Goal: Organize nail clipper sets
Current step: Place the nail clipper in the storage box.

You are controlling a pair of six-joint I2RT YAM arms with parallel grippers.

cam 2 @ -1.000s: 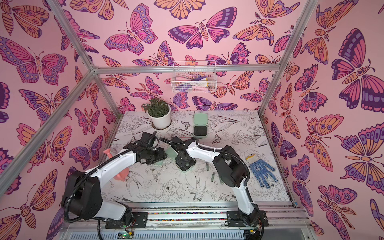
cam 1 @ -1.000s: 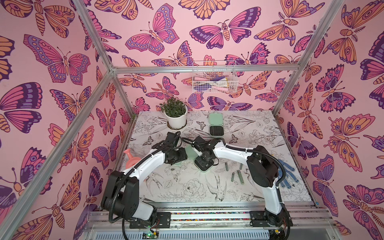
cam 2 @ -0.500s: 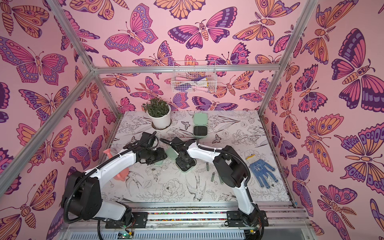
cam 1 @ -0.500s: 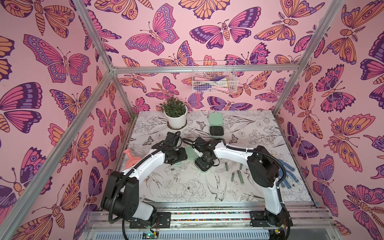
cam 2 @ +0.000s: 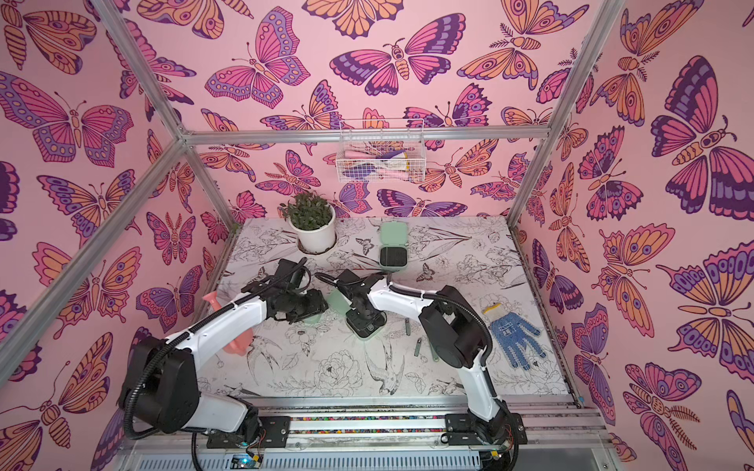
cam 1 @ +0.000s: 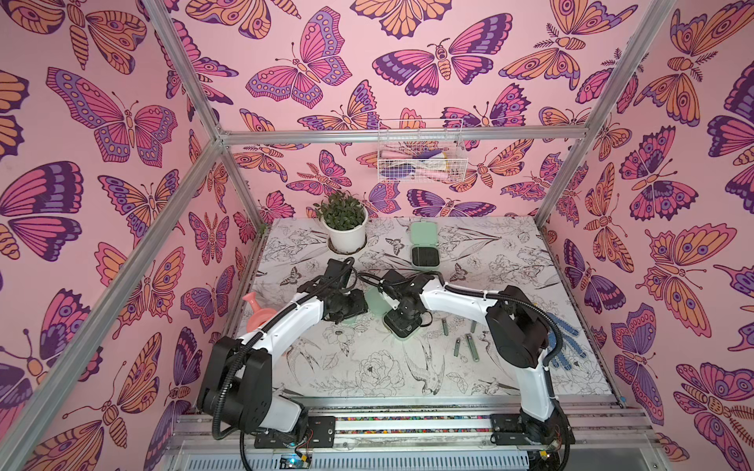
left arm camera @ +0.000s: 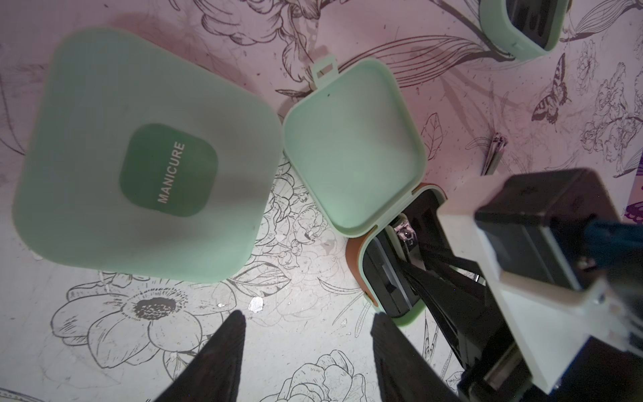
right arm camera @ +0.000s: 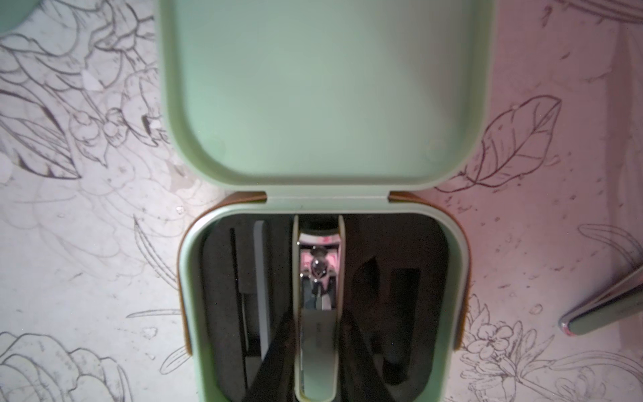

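Note:
An open mint-green case lies on the table with its lid flat behind it. My right gripper reaches into its black interior, shut on a slim metal nail clipper that lies in the middle slot. In both top views this gripper points down into the case. My left gripper hangs open over bare table, close to a closed case marked MANICURE and the open case's corner. A third case lies open at the back. Several loose clippers lie to the right.
A potted plant stands at the back left. A pink watering can is beside the left arm. A blue dotted glove lies at the right edge. A wire basket hangs on the back wall.

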